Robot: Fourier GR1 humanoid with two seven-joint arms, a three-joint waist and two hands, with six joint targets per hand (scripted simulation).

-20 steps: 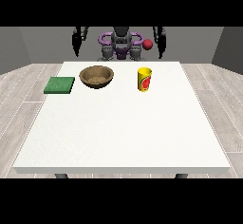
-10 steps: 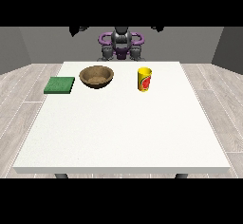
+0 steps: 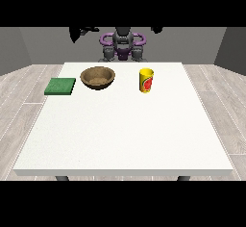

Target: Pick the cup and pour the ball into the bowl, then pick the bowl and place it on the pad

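Both hands raised higher since earlier: one above-left of bowl, other above cup; finger state unclear.

White table (perhaps wooden floor)

1. The black hand at the view's left sits against the picture's top edge; its fingers are too small to tell.
2. The black hand at the view's right is cut off there, only a sliver showing.
3. The inside of the yellow cup with a red mark is hidden by its wall.
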